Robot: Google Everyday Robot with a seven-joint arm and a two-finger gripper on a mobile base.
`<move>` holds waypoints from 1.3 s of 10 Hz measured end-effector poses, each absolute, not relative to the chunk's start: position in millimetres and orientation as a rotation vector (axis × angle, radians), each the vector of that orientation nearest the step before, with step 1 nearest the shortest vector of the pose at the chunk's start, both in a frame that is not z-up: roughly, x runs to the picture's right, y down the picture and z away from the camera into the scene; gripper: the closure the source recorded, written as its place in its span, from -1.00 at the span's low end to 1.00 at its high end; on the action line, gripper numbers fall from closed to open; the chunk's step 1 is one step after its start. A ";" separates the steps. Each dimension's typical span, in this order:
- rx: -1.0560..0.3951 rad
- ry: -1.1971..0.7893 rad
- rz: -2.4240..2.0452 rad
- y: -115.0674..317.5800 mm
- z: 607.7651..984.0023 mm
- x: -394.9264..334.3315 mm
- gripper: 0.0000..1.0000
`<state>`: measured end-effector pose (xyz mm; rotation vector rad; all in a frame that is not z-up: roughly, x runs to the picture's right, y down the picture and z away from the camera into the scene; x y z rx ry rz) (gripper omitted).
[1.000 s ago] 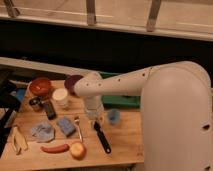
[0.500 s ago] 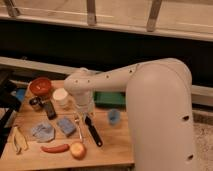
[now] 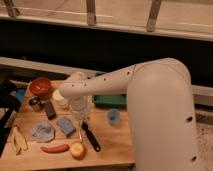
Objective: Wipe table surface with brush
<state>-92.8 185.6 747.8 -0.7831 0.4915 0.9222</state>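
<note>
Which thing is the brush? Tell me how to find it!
Look at the light tan wooden plank tabletop, in front of the green rectangular tray. Held in the robot's end effector is the slim black-handled brush, slanting toward the table's front edge. It is dark and thicker, unlike the thin silver fork beside it and the blue square sponge beyond that.

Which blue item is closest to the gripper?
The square blue sponge, just left of the gripper holding the brush; the blue cup sits farther right.
</note>
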 end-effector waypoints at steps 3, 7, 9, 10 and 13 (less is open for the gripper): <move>-0.780 0.537 0.962 193.9 746.9 -49.6 1.00; -0.743 0.509 1.003 158.0 768.7 -43.7 1.00; -0.748 0.471 0.987 148.3 773.0 -75.9 1.00; -0.751 0.462 0.973 146.5 774.9 -92.4 1.00; -0.764 0.477 0.956 150.4 778.1 -115.6 1.00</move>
